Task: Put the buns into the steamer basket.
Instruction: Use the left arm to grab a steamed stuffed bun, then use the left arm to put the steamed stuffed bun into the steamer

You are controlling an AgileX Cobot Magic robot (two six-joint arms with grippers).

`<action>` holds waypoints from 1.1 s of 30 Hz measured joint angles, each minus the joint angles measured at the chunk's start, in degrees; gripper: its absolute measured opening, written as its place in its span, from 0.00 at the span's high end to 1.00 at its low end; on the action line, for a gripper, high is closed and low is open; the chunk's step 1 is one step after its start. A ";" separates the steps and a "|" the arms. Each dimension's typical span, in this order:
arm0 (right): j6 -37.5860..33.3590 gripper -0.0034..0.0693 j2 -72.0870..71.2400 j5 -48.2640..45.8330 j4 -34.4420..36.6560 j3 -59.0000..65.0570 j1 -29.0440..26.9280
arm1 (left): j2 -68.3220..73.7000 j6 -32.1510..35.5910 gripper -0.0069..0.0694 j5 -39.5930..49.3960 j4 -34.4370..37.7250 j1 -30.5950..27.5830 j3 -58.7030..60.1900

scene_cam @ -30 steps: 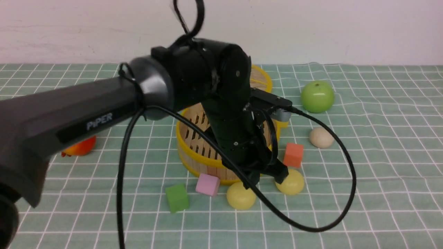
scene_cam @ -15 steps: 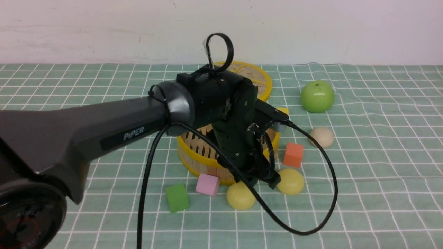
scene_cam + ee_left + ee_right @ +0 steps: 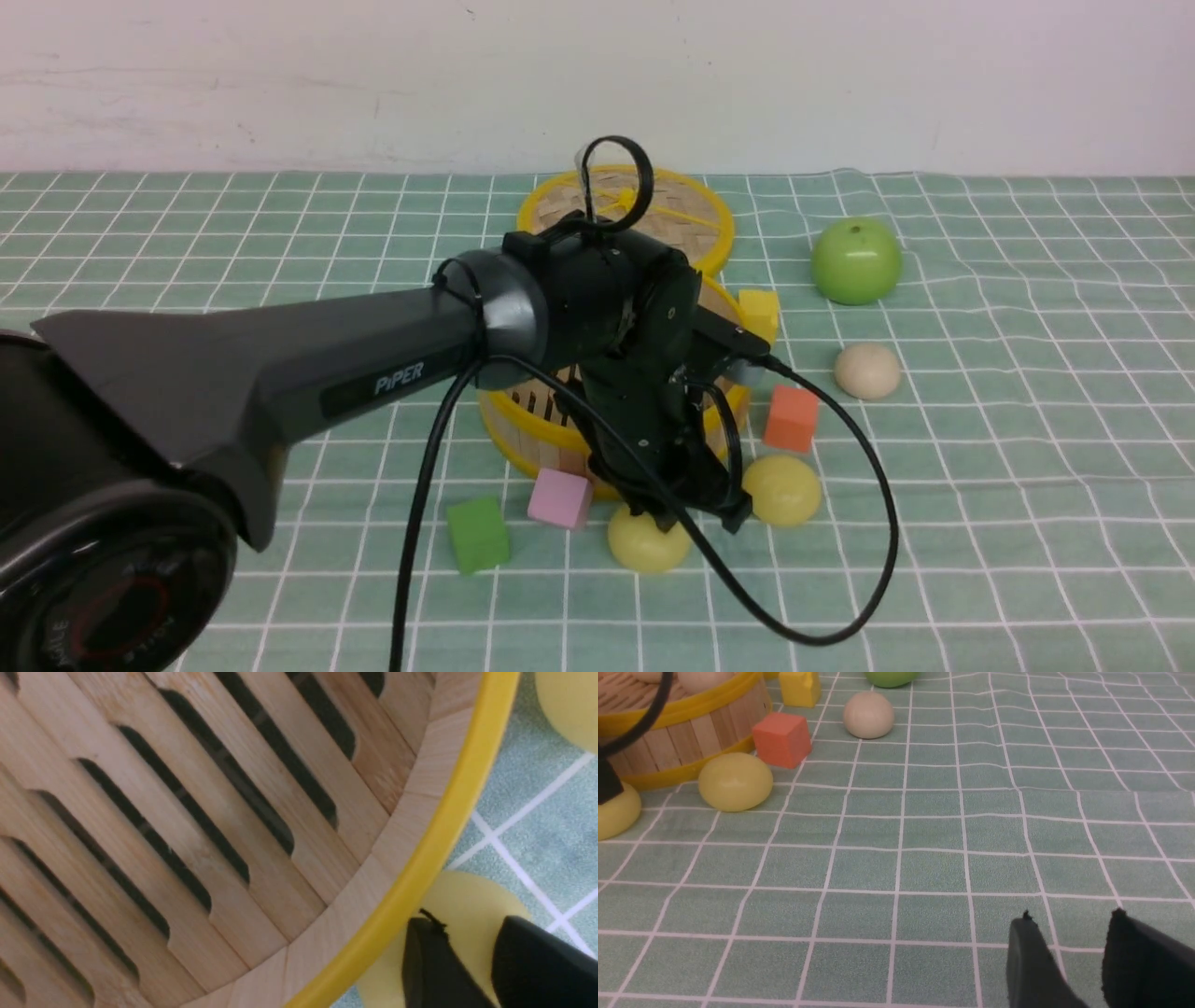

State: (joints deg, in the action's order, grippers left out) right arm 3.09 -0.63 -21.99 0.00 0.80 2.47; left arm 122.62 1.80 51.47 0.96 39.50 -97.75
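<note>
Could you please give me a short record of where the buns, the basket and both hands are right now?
steamer basket: upright on the checked cloth
woven lid: flat, behind the basket
buns outside: left yellow bun and right yellow bun by the basket's near side; beige bun farther right
left hand: jaws apart, over the left yellow bun, gripping nothing
right hand: open, empty, low over the cloth

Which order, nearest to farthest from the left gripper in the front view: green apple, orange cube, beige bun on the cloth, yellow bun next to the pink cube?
1. Yellow bun: directly under the left gripper, in front of the basket.
2. Orange cube: to the right, beside the basket.
3. Beige bun: farther right and back.
4. Green apple: right, nearest the back wall.
</note>
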 joint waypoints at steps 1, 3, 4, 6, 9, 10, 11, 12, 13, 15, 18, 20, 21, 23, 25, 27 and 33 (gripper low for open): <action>0.00 0.62 0.00 0.00 0.00 0.00 0.00 | -0.06 -0.05 0.80 0.61 0.00 0.00 0.00; 0.00 0.62 0.00 0.00 0.00 0.00 0.00 | -0.57 -0.05 0.91 1.77 0.12 0.00 0.00; 0.00 0.62 0.00 0.00 0.00 0.00 0.00 | -0.91 -0.05 0.92 2.23 0.30 0.00 0.00; 0.00 0.62 0.00 0.00 0.00 0.00 0.00 | -2.00 -0.05 0.93 2.93 0.58 0.00 0.00; 0.00 0.62 0.00 0.00 0.00 0.00 0.00 | -6.26 0.00 0.93 4.31 1.02 0.00 0.19; 0.00 0.62 0.00 0.00 0.00 0.00 0.00 | -8.04 0.28 0.93 4.25 1.07 0.00 0.19; 0.00 0.62 0.00 0.00 0.00 0.00 0.00 | -9.94 0.65 0.93 3.74 1.07 0.00 0.19; 0.00 0.62 0.00 0.00 0.00 0.00 0.00 | -11.37 0.91 0.93 3.05 0.78 -0.16 0.19; 0.00 0.62 0.00 0.00 0.00 0.00 0.00 | -12.87 1.29 0.93 1.82 0.50 -0.46 0.13; 0.00 0.62 0.00 0.00 0.00 0.00 0.00 | -14.55 1.63 0.93 -0.80 0.25 -1.85 -0.74; 0.00 0.62 0.00 0.00 0.00 0.00 0.00 | -13.63 1.90 0.93 -5.52 -0.31 -6.07 -3.01; 0.00 0.62 0.00 0.00 0.00 0.00 0.00 | -11.13 1.90 0.93 -7.62 -0.96 -9.11 -5.34; 0.00 0.62 0.00 0.00 0.00 0.00 0.00 | -10.87 1.90 0.93 -7.92 -0.96 -9.68 -5.58; 0.00 0.62 0.00 0.00 0.00 0.00 0.00 | -6.97 1.90 0.93 -8.44 -1.37 -12.80 -8.65; 0.00 0.62 0.00 0.00 0.00 0.00 0.00 | -3.88 1.90 0.93 -8.33 -1.49 -14.34 -10.68; 0.00 0.62 0.00 0.00 0.00 0.00 0.00 | -1.29 1.90 0.93 -8.27 -1.68 -15.31 -12.14; 0.00 0.62 0.00 0.00 0.00 0.00 0.00 | 4.46 1.57 0.93 -7.44 -4.92 -16.38 -13.70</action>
State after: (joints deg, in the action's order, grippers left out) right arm 3.09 -0.63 -21.99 0.00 0.80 2.47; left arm 127.08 3.37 44.02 -3.96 23.13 -111.45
